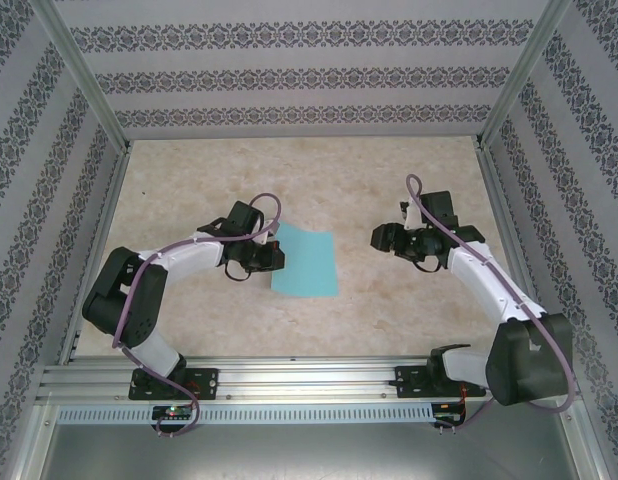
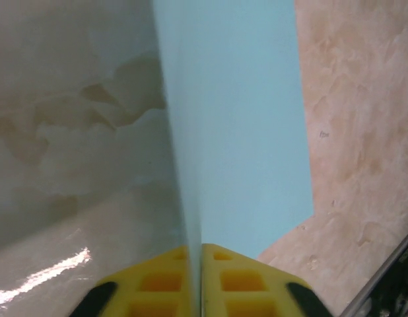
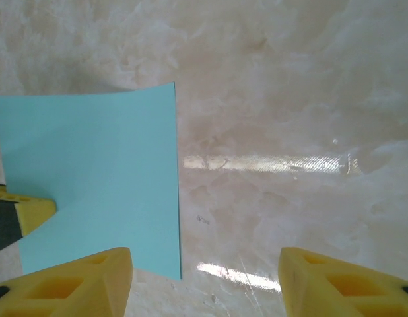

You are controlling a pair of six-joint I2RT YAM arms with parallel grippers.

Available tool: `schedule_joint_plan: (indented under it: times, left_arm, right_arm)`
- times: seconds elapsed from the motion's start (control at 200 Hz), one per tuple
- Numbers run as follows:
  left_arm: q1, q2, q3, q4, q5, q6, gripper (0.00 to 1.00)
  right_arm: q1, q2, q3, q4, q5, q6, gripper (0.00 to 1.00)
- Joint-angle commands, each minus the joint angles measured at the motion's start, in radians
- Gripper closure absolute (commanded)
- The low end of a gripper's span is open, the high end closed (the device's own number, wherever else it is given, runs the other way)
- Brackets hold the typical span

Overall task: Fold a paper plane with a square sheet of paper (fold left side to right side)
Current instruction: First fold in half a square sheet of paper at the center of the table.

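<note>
The sheet of paper (image 1: 305, 262) was thin, smooth paper, matt turquoise, with a soft bend in it. The table (image 1: 389, 305) had a beige marbled top, smooth and glossy (the lamp light lay on it in bright streaks). The pads (image 3: 78, 284) of the right gripper (image 3: 204, 264) looked like matt yellow plastic or rubber. The rail (image 1: 289, 378) was ribbed, dull silver metal. The walls (image 1: 289, 80) carried a matt printed pattern.

Backdrop and fixtures

A beige marbled tabletop (image 1: 389, 310) is filling the middle of the frame. Patterned wallpaper walls (image 1: 309, 75) are rising along the top and both sides, and a ribbed aluminium rail (image 1: 309, 380) is running across the bottom.
</note>
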Motion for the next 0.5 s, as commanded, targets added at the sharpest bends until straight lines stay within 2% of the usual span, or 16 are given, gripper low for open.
schedule_joint_plan:
  times: [0.0, 0.055, 0.09, 0.23, 0.495]
  left_arm:
    - [-0.012, 0.004, 0.044, -0.058, -0.026, 0.038, 0.76]
    - [-0.010, 0.003, 0.051, -0.060, -0.021, 0.036, 0.63]
    - [-0.010, 0.002, 0.055, -0.060, -0.013, 0.032, 0.61]
    - [-0.011, -0.003, 0.064, -0.032, 0.038, 0.011, 0.55]
    - [-0.027, -0.004, 0.077, 0.046, 0.110, -0.031, 0.51]
  right_arm:
    - [0.041, 0.039, -0.034, 0.095, -0.001, 0.058, 0.43]
    - [0.063, 0.066, -0.037, 0.120, -0.007, 0.073, 0.45]
    - [0.079, 0.084, -0.038, 0.134, -0.006, 0.084, 0.46]
    - [0.120, 0.147, -0.020, 0.164, -0.002, 0.103, 0.49]
    - [0.139, 0.201, -0.048, 0.286, -0.048, 0.195, 0.52]
